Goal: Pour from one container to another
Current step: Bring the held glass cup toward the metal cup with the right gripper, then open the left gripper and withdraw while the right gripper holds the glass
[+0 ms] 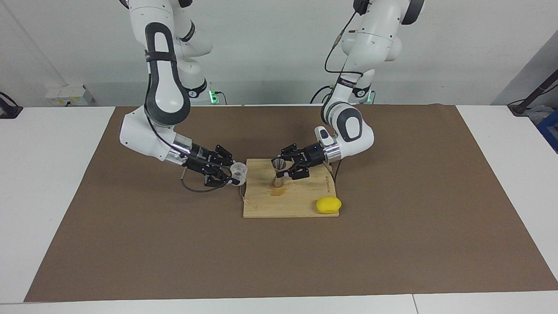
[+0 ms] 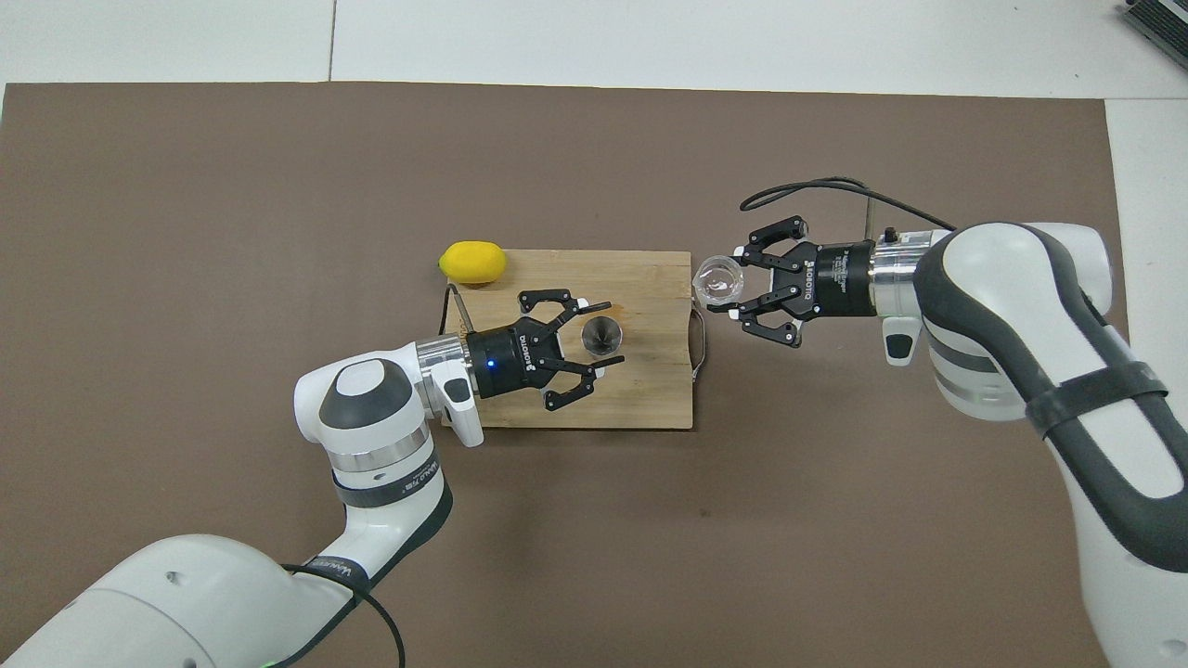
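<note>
Bright even light, soft shadows, sharp

Right tool (image 2: 733, 295) around glass tumbler (image 2: 718, 281)

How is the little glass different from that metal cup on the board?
The glass is clear with straight sides; the metal cup is grey and pinched at the waist like an hourglass. The glass is held by the right gripper beside the wooden board; the metal cup stands on the board, at the left gripper. Both are small, upright and open at the top.
</note>
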Robot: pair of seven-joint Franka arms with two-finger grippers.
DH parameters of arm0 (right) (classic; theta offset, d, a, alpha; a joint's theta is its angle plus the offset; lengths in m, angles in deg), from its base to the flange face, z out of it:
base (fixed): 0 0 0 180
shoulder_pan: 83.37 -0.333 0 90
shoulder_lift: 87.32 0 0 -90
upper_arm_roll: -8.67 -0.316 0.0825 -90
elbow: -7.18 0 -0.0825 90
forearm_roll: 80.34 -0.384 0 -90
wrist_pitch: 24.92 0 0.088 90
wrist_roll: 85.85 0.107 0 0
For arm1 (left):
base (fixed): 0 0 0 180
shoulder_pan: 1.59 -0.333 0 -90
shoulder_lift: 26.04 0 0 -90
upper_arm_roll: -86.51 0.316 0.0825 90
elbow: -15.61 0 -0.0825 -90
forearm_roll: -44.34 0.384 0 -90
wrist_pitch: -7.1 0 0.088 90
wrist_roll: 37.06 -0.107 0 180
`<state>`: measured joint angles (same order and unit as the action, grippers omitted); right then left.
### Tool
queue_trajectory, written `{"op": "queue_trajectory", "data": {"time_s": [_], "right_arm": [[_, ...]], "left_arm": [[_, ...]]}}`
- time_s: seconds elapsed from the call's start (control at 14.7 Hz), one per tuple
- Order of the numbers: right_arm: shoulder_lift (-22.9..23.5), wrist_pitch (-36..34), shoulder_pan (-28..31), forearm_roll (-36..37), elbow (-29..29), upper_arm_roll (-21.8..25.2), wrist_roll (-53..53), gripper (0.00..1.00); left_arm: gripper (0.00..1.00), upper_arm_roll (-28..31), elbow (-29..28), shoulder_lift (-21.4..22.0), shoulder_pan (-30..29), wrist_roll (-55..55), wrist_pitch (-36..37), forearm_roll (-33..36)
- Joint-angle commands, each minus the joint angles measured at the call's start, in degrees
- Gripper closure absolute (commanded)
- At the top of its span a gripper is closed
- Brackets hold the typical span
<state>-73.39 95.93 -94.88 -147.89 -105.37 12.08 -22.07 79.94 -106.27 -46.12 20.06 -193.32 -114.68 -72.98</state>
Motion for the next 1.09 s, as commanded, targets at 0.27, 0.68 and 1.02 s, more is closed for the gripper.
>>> {"op": "queue_trajectory", "data": {"time_s": [0.27,0.68,1.02], "right_arm": [[-2.77,1.06,-2.90,4.70,-0.65,0.02,2.75,1.00],[-3.83,0.79,-7.02,6.90,-1.44,-0.07,2.74,1.00],[-3.92,0.53,-7.91,11.72,-1.71,-0.07,3.45,1.00]], "left_arm": [[0.00,0.51,-2.31,0.39,-2.58,-5.10,3.29,-1.24],[0.00,0.59,-5.91,2.23,-7.40,-5.02,7.42,3.67],[0.00,0.59,-8.91,5.84,-13.03,-4.67,10.85,10.17]]}}
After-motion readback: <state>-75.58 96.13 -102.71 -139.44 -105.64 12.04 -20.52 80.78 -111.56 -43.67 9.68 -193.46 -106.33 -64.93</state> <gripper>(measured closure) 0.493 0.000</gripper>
